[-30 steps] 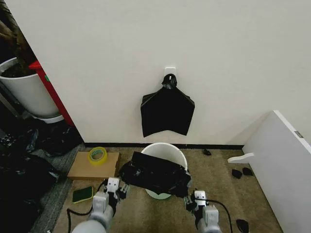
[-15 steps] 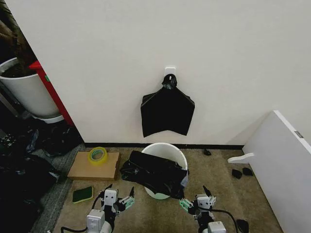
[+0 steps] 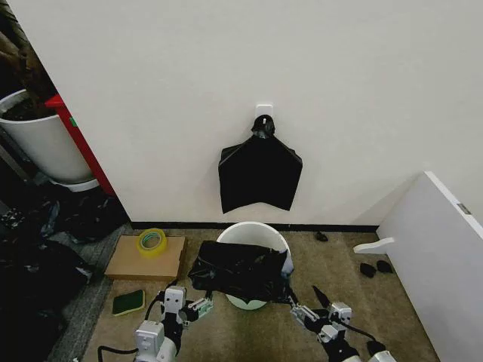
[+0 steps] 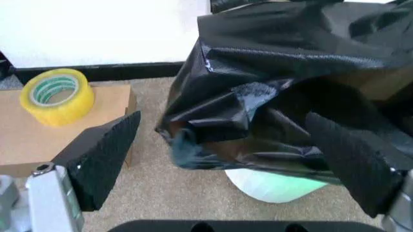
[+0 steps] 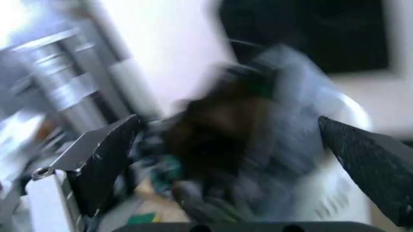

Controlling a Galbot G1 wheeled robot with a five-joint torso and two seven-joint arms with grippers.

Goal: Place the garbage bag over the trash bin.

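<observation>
The trash bin [image 3: 253,230], a small round white bucket, stands on the carpet by the wall. The garbage bag [image 3: 240,271], crinkly glossy black film, lies draped over the bin's front rim and side. My left gripper [image 3: 194,308] is open, low at the bag's left corner and apart from it. In the left wrist view its fingers [image 4: 103,154] spread wide before the bag [image 4: 284,96], and the bin's base [image 4: 271,182] shows below. My right gripper [image 3: 308,304] is open just right of the bag. In the blurred right wrist view it [image 5: 230,122] faces the bag [image 5: 213,140] and bin [image 5: 339,183].
A flat black bag bundle [image 3: 259,172] hangs on the wall above the bin. Left of the bin are a cardboard sheet [image 3: 132,260] with yellow tape [image 3: 151,241] and a green sponge [image 3: 128,302]. A large plant pot [image 3: 41,139], black bags [image 3: 30,279] and a white panel [image 3: 438,256] flank the area.
Both grippers have opened, let go of the bag and drawn back toward me. The right one has also shifted right. The bag has settled over the bin's front.
</observation>
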